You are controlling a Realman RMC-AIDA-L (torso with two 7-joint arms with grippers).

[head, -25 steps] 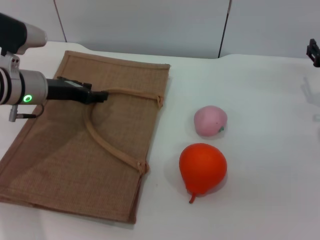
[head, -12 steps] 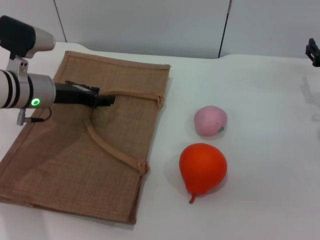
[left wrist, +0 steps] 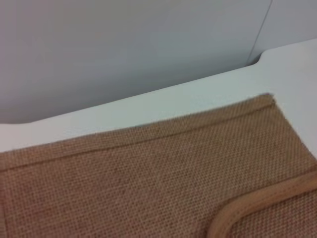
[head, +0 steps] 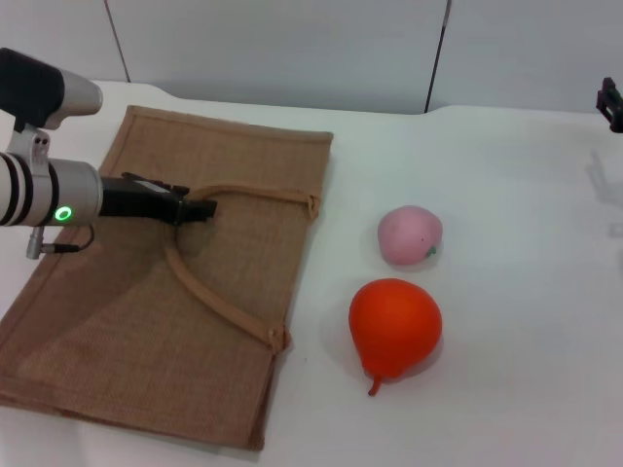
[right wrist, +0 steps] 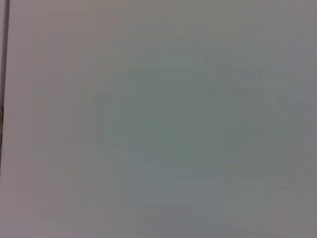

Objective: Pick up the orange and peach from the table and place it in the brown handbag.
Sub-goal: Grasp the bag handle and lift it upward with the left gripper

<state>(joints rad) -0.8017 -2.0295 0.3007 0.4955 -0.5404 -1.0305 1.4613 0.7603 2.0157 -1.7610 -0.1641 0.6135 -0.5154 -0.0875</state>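
1. The brown handbag (head: 185,282) is lying flat on the white table (head: 506,292), on my left side. Its long axis is running from near-left to far-right, with the open edge and strap ends facing the fruit.
2. My left gripper (head: 200,208) is reaching in from the left over the bag, sitting right at the top of the looped strap handle (head: 219,302). I honestly can't tell if my fingers are apart, together or pinching the strap, since they're just a dark blob from up here.
3. The orange (head: 394,326) is sitting on the table to the right of the bag, well apart from it. Its long axis is running far-to-near, with the little stem tip pointing toward me and slightly left.
4. The peach (head: 410,234) is resting just behind the orange, close to it but not touching, with its green leaf mark facing right and toward me.
5. My right gripper (head: 610,102) is barely poking in at the far right edge, well away from everything. Can't tell its state either.
6. The left wrist view is only showing the bag's weave (left wrist: 148,178), its far edge and a bit of strap (left wrist: 257,203), no fruit at all. The right wrist view is showing nothing but a blank pale surface.
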